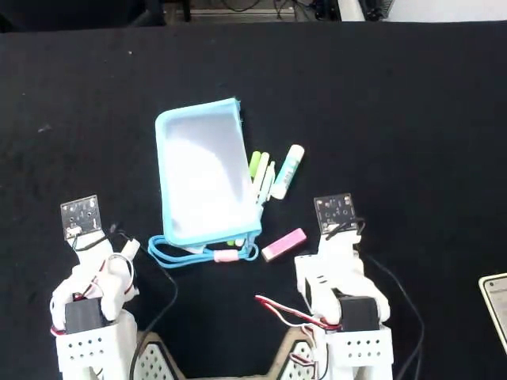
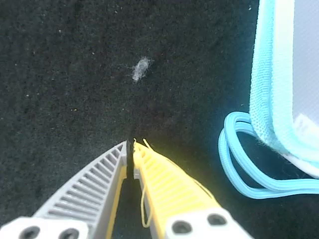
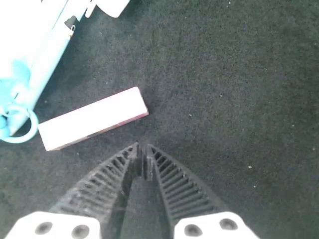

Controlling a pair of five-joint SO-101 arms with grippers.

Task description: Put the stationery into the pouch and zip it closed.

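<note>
Pouch (image 1: 204, 178) partly hiding pens (image 1: 256, 165), eraser (image 1: 283, 245) beside it, left gripper (image 2: 133, 145), right gripper (image 3: 143, 148) both pressed together

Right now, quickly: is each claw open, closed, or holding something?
Left claw: closed, holding nothing.
Right claw: closed, holding nothing.

we are looking at a black felt-like cloth (image 1: 412, 119) that is covering the table from edge to edge, and it is catching scattered pale dust specks. a small grey tuft of lint (image 2: 141, 68) is lying on it in the left wrist view. past the far edge we are seeing a narrow strip of the room, where dark cables (image 1: 261, 8) are trailing beside a white surface (image 1: 444, 9). a pale card (image 1: 497, 305) is poking in at the cloth's right edge.
</note>
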